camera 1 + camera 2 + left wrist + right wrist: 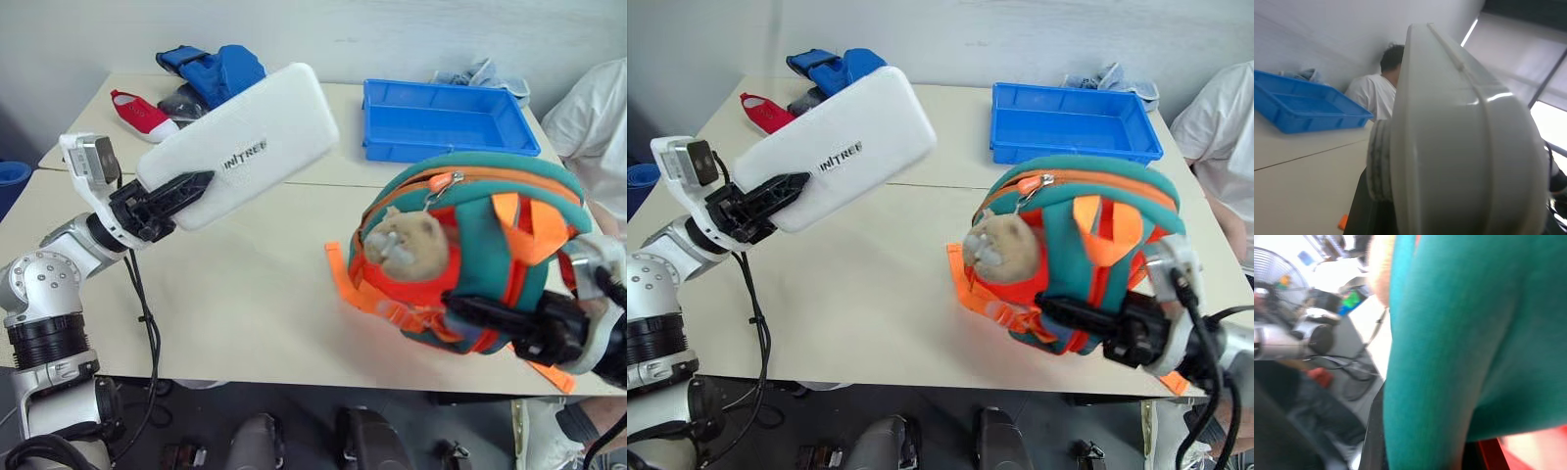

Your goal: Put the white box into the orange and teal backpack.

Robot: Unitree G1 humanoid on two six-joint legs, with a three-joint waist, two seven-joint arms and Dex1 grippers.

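Observation:
The white box point(245, 142), a long flat case with dark lettering, hangs tilted above the table's left half. My left gripper point(181, 196) is shut on its lower end, one black finger lying across its face. In the left wrist view the white box point(1459, 147) is seen edge-on, close up. The orange and teal backpack point(490, 225), with a beige plush animal on its front, is lifted near the table's front right corner. My right gripper point(480, 313) is shut on its lower teal part. The backpack's teal fabric point(1464, 333) looms large in the right wrist view.
A blue open tray point(446, 117) stands at the back right of the table point(245, 294), with a crumpled cloth point(480, 73) behind it. A red shoe point(142, 113) and a blue fabric bundle point(220, 70) lie at the back left. A person in a white shirt point(598, 108) sits at the right.

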